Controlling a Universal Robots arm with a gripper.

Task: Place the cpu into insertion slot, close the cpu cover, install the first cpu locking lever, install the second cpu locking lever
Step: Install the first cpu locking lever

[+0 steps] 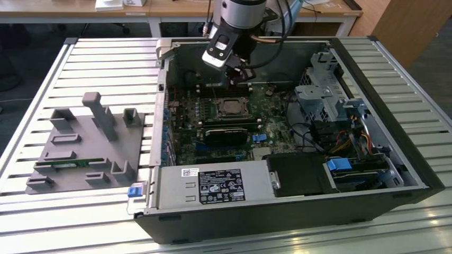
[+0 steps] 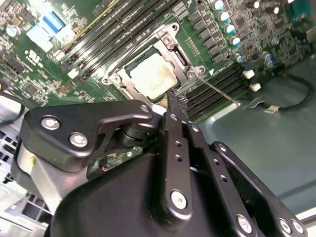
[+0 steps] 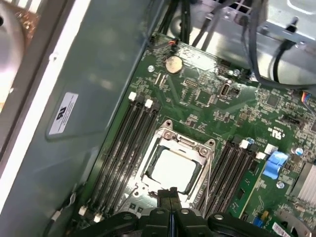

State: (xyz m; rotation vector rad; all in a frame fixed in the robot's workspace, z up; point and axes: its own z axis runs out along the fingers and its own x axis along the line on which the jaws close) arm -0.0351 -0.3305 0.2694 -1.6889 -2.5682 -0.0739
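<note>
On the exterior view's left, a grey moulded plastic fixture (image 1: 84, 143) sits on the slatted metal table (image 1: 42, 63), well apart from the work. Centre: an open black computer case (image 1: 282, 211), with the arm's black gripper (image 1: 236, 74) reaching down inside it. The gripper is just above the insertion slot (image 1: 217, 109) on the green board.

In both wrist views the fingers are pressed together with nothing between them (image 3: 171, 193). The pale tan-silver cpu (image 3: 173, 168) lies seated in the slot, just beyond the fingertips. The silvery windowed cpu cover (image 3: 182, 144) lies flat around it and is judged closed.

In the second wrist view a thin silver wire lever (image 2: 219, 91) slants out from the socket corner across the black memory slots (image 2: 217, 81). Its long axis points away from the cpu, and it is judged unlatched.
</note>
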